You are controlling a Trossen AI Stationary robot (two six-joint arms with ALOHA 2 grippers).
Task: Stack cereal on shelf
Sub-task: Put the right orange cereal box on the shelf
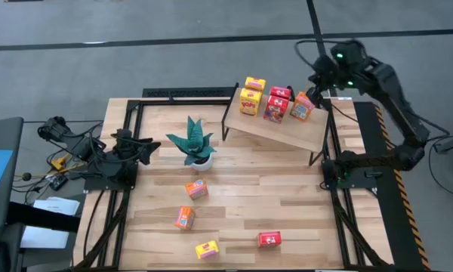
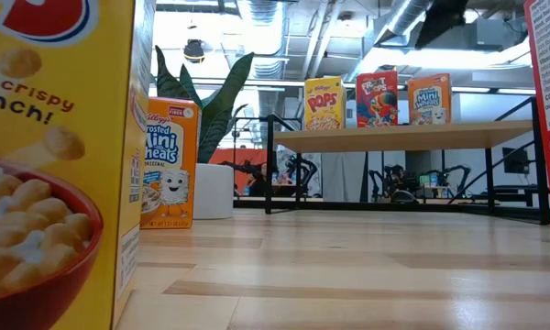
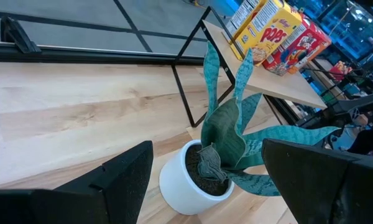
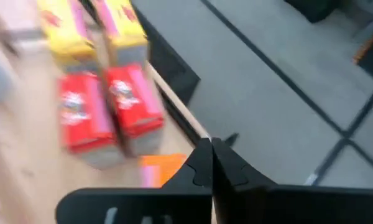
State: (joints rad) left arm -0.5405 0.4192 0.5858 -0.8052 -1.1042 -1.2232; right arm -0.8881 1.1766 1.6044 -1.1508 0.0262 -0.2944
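The shelf [image 1: 287,130] stands at the table's far right and carries cereal boxes standing on its board: two yellow [image 1: 251,94], two red [image 1: 277,104] and one orange [image 1: 303,108]. On the tabletop lie two orange boxes [image 1: 196,189] [image 1: 184,217], a yellow one [image 1: 207,249] and a red one [image 1: 269,239]. My right gripper [image 1: 317,85] [image 4: 208,155] is shut and empty, raised above the shelf's far right end just beyond the orange box [image 4: 161,169]. My left gripper [image 1: 152,145] [image 3: 205,149] waits open at the table's left, facing the plant.
A teal spiky plant in a white pot [image 1: 196,147] [image 3: 189,180] stands left of the shelf, close in front of my left gripper. Black frame rails [image 1: 189,94] run along the table's far edge. Cables and gear [image 1: 60,151] lie off the table's left side.
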